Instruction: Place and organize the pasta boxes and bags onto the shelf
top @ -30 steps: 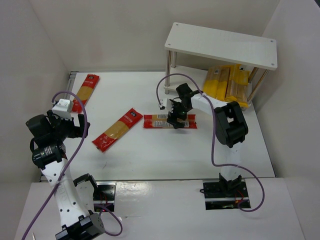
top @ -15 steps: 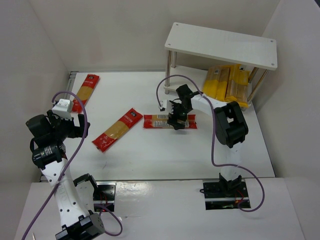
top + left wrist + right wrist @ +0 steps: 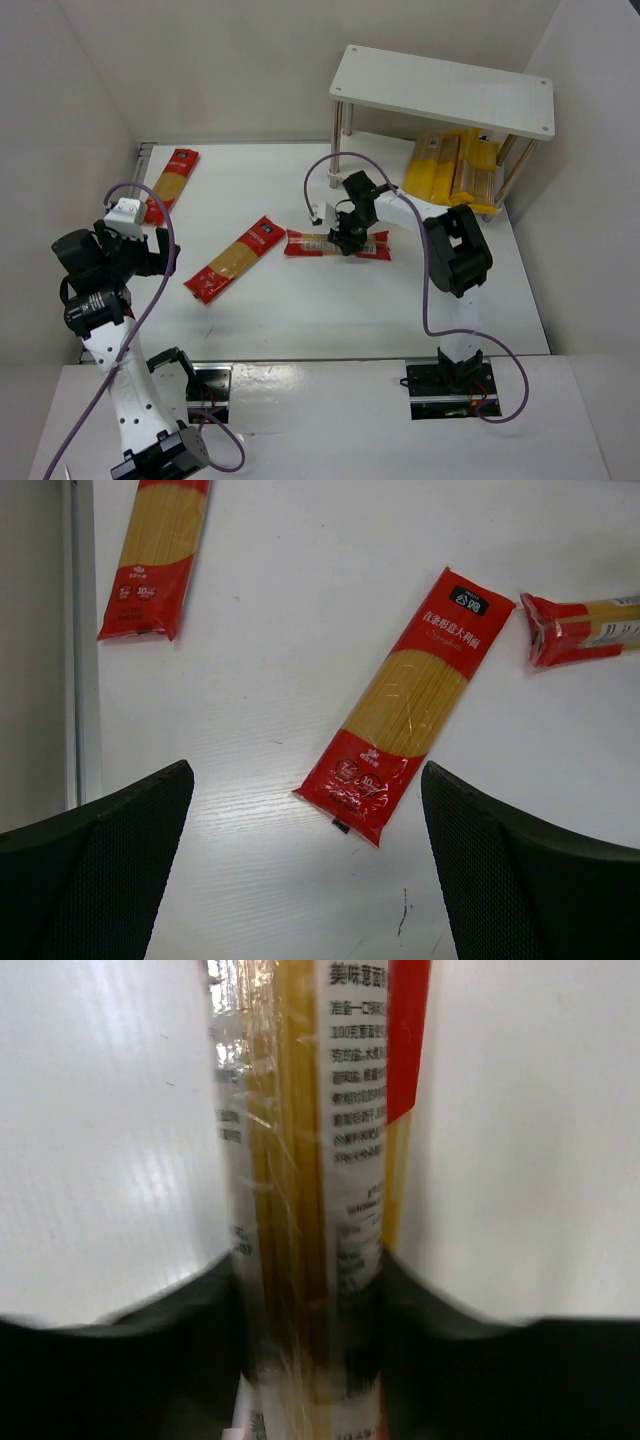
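Observation:
A red-ended pasta bag (image 3: 305,243) lies across the table's middle, and my right gripper (image 3: 345,242) is shut on its midsection. In the right wrist view both fingers press the sides of that bag (image 3: 300,1110), with my right gripper (image 3: 310,1270) clamped round it. A second red bag (image 3: 236,259) (image 3: 410,705) lies diagonally to the left. A third bag (image 3: 172,184) (image 3: 152,560) rests at the far left. Several yellow packs (image 3: 452,170) lie on the lower tier of the white shelf (image 3: 440,90). My left gripper (image 3: 160,250) (image 3: 307,780) hovers open over the left side.
White walls enclose the table on the left, back and right. A metal strip (image 3: 80,640) runs along the table's left edge. The right arm's purple cable (image 3: 320,180) loops above the held bag.
My right gripper has gone from open to shut on the middle bag. It and the bag have shifted slightly left. The left arm has not moved.

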